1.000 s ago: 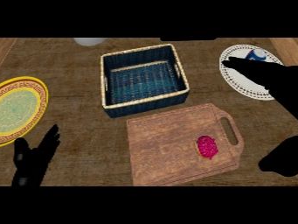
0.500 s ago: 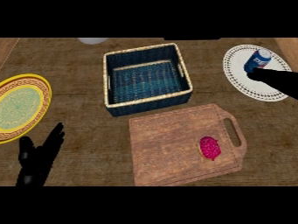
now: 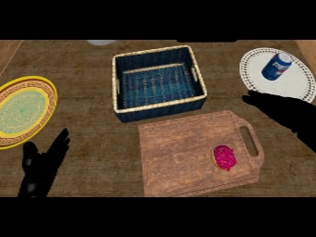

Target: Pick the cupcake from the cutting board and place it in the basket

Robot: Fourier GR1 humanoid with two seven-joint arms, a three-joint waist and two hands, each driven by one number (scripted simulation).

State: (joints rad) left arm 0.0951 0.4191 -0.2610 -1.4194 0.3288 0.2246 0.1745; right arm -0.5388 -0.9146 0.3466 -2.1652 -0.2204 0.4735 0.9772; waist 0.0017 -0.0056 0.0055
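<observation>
Cupcake (image 3: 224, 157): pink, lying on the right part of the cutting board (image 3: 177, 152), just beside the handle slot on the board's right edge. Nothing touches it.
Cutting board: brown wood, flat on the bench (image 3: 85, 69), handle end to the right, slightly skewed. Its far edge is near the basket's front wall.
Basket (image 3: 159, 110): dark blue weave with a pale rim, square, beyond the board toward the far side of the bench. Nothing shows inside it.
Right robot hand (image 3: 290, 113): black mass coming in from the right edge, above the bench between the white plate and the board's handle corner. Its leading tip points left.
Right robot hand, state: spread or curled cannot be told, the shape reads as one dark block. It holds nothing visible.
Cupcake vs right robot hand: the cupcake lies nearer the viewer and to the left of the hand, apart from it, no contact.
Left robot hand (image 3: 44, 164): lower left, fingers straight and spread, pointing up, resting. It is well apart from the cupcake, across the board.
White plate (image 3: 298, 87): far right, carrying a blue can (image 3: 277, 65) tilted on it.
Yellow plate (image 3: 20, 111): left edge of the bench, bare.
</observation>
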